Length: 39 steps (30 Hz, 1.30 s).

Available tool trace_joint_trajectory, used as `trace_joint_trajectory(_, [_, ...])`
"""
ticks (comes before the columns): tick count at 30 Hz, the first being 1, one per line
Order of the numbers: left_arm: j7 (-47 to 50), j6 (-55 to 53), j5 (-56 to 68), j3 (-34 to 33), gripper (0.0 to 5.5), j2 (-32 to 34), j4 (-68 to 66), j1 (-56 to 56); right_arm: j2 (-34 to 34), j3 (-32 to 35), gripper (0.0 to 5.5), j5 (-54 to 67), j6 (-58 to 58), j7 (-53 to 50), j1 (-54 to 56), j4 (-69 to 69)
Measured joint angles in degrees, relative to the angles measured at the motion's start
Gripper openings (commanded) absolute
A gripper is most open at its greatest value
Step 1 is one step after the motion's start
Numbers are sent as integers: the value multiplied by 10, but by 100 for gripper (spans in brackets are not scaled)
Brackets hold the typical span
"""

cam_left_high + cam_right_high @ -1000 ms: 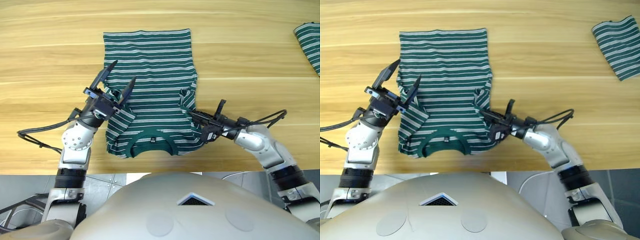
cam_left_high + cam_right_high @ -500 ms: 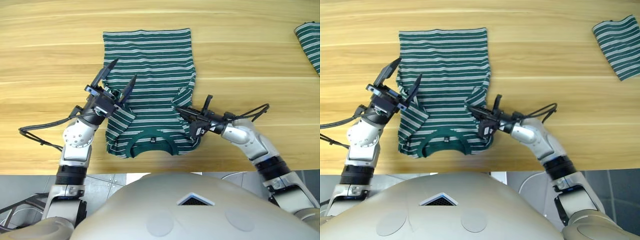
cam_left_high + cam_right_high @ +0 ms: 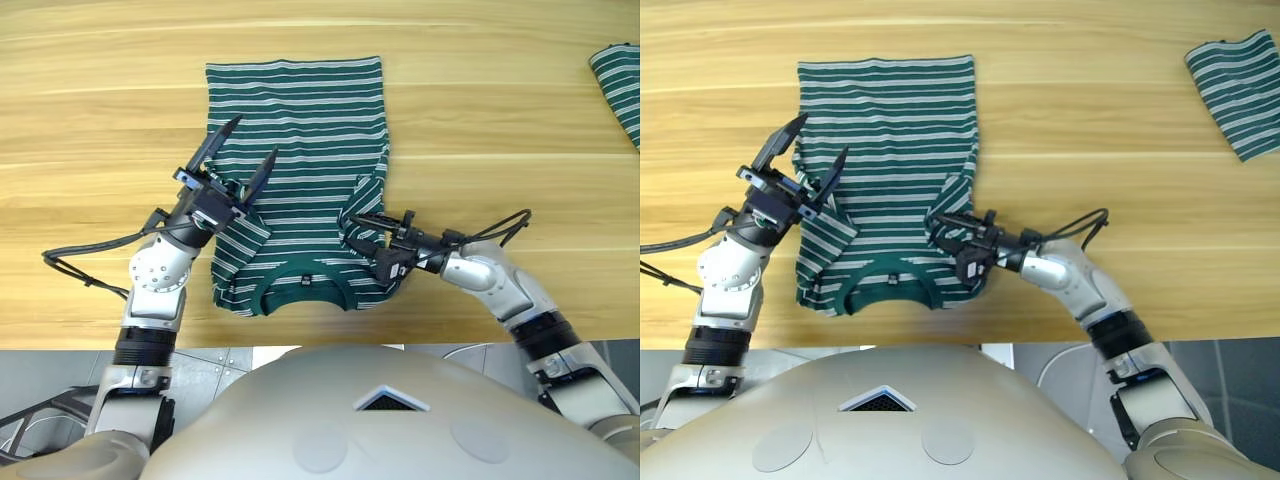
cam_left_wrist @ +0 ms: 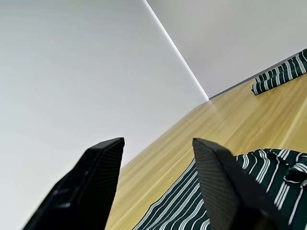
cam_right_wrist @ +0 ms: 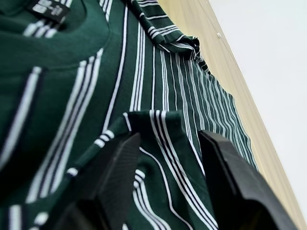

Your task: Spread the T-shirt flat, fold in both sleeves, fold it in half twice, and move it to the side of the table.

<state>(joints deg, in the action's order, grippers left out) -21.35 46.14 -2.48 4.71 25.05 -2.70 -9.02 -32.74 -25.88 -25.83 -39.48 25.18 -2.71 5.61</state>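
Observation:
A green T-shirt (image 3: 300,120) with white stripes lies on the wooden table (image 3: 500,130), its collar (image 3: 303,285) toward me. The left sleeve (image 3: 240,225) lies folded in over the body. My left gripper (image 3: 252,138) hovers open above the shirt's left edge, tilted upward with nothing between its fingers. My right gripper (image 3: 362,238) lies low over the shirt's right chest, beside the bunched right sleeve (image 3: 368,195). In the right wrist view its fingers stand apart, with a fold of the sleeve (image 5: 158,124) lying between them.
A second folded striped garment (image 3: 1235,75) lies at the table's far right. Bare wood stretches to both sides of the shirt and behind it. The table's front edge (image 3: 560,335) runs just below the collar. Loose cables trail from both wrists.
My right gripper has slid left from the shirt's right edge onto its chest, and the right sleeve has come inward with it. The left gripper has barely risen.

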Motion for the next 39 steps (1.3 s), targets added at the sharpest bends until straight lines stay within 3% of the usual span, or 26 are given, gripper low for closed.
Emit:
trace_joint_trajectory(5, [-1, 1, 1, 0, 266, 0, -15, 1, -29, 22, 225, 43, -1, 11, -33, -31])
trace_joint_trajectory(13, [28, 0, -54, -21, 266, 9, -72, 14, -83, 122, 225, 121, 17, 15, -76, -74])
trace_joint_trajectory(29, [48, 1, -69, -32, 266, 14, -90, 24, -78, 110, 225, 78, 31, 14, -172, -104])
trace_joint_trajectory(39, [49, 4, -67, -33, 266, 14, -115, 35, -96, 123, 225, 68, 18, 27, -161, -95])
